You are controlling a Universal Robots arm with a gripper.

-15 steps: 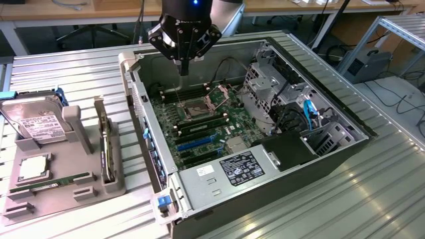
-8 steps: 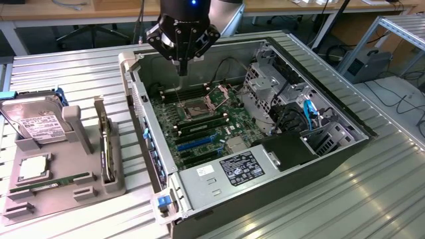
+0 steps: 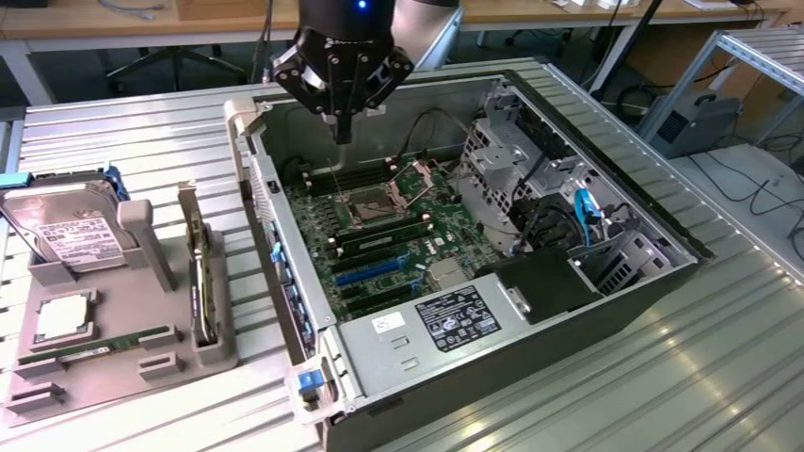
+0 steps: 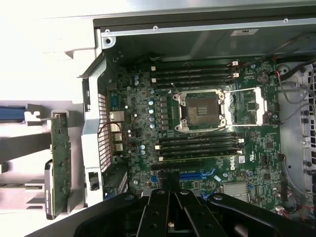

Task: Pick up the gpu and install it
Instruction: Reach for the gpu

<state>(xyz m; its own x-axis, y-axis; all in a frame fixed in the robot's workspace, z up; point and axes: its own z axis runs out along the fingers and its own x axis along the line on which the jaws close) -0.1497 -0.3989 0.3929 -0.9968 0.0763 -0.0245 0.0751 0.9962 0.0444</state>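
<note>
The gpu [image 3: 198,278] stands on its edge in a slot of the grey holder [image 3: 120,381], at the exterior view's left beside the open computer case [image 3: 628,282]. In the wrist view the gpu [image 4: 60,158] shows its green board side, with a silver bracket at one end. My gripper [image 3: 341,132] hangs over the far end of the case, above the motherboard [image 3: 377,235] near the empty processor socket [image 4: 200,109]. Its fingers [image 4: 159,207] are shut together with nothing between them. Blue card slots [image 4: 197,175] lie just ahead of the fingertips.
The holder also carries a silver hard drive [image 3: 73,235], a processor [image 3: 63,318] and a green memory stick [image 3: 101,344]. Inside the case are a power supply [image 3: 458,320] and a drive cage [image 3: 515,155] with cables. The case's side wall [image 3: 258,188] stands between the gpu and the motherboard.
</note>
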